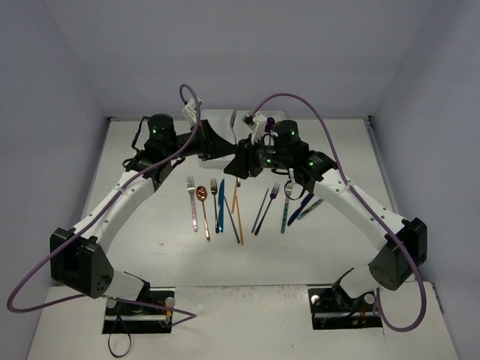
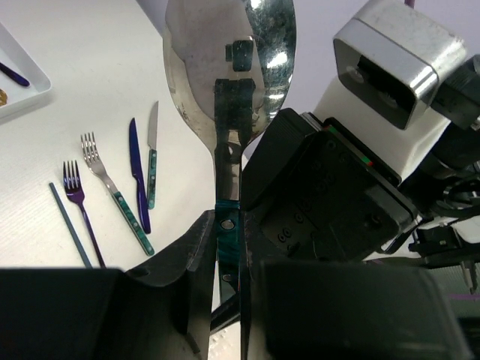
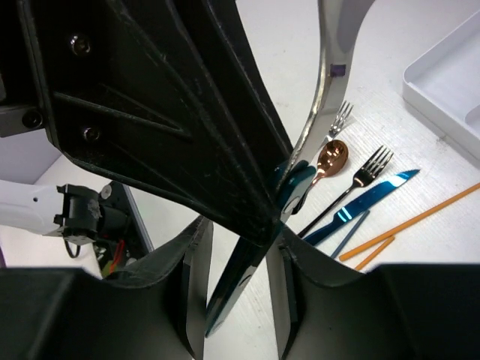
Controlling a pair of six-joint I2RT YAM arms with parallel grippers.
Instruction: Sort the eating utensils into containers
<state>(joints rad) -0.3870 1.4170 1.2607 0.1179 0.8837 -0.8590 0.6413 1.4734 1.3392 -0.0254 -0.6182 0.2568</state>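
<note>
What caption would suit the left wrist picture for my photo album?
Left gripper holding a teal-handled silver spoon bowl-up above the white table, where a purple fork waits.

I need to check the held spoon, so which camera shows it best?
Left wrist: the spoon fills the frame, bowl facing the camera, teal handle in the left gripper. Right wrist shows only its neck and handle edge-on, partly hidden. In top external I cannot make it out.
</note>
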